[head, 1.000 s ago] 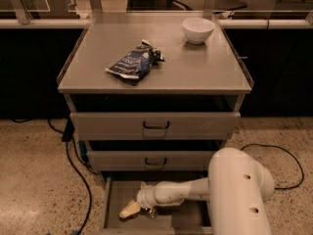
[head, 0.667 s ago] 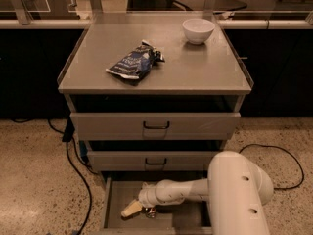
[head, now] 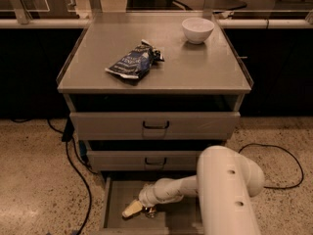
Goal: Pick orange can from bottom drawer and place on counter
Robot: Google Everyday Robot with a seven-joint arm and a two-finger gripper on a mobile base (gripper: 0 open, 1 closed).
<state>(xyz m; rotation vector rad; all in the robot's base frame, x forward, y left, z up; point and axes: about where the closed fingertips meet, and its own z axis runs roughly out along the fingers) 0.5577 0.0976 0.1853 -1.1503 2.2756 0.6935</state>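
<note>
Done: the bottom drawer (head: pixel 113 202) stands open, and the gripper (head: pixel 133 209) is down inside it, left of the drawer's middle.
Can: the orange can (head: pixel 149 212) appears to lie on the drawer floor, touching or just beside the gripper.
Left: lift it out and set it on the table (head: pixel 195 70) above the drawer.
Grip: cannot tell how far open, or whether it holds anything.
Hidden: the arm covers the drawer's right side, and the drawer's front is cut off.

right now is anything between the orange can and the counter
Nothing visible blocks it. The tool is at the orange can in the open bottom drawer; the counter has bare room beside the bag.
</note>
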